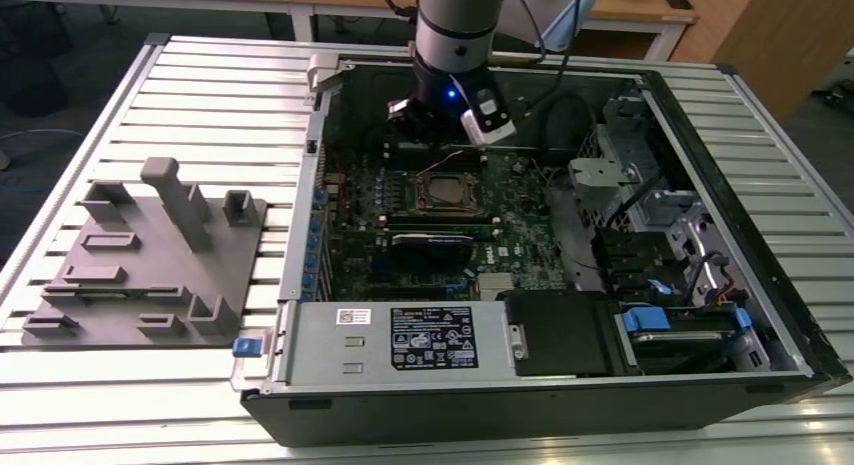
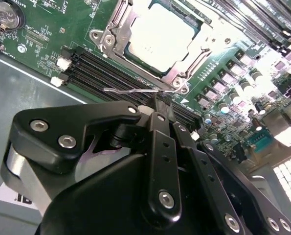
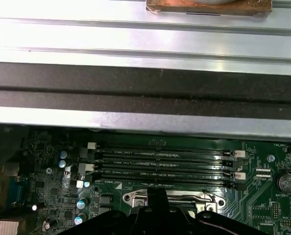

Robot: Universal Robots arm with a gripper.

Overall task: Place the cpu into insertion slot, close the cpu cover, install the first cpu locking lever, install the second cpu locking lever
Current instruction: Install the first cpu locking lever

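The cpu (image 2: 157,36), a pale silver square, lies flat in the insertion slot (image 2: 182,78) on the green board. The cpu cover (image 2: 117,34), a silver frame, lies down around it. A thin silver locking lever (image 2: 128,90) sticks up from the socket's corner and passes my gripper's tips. My gripper (image 2: 161,105) hangs just beside the socket with its black fingers drawn together; the lever is not pinched between them. In the exterior view my gripper (image 1: 441,135) is just behind the cpu (image 1: 447,192). In the first wrist view the gripper (image 3: 157,196) points at the socket rim (image 3: 130,197).
Black memory slots (image 2: 101,68) run between the socket and the case wall (image 3: 145,83). A labelled grey box (image 1: 400,340) and drive bays (image 1: 681,320) fill the case front. A grey fixture (image 1: 147,255) stands on the slatted table at the exterior view's left.
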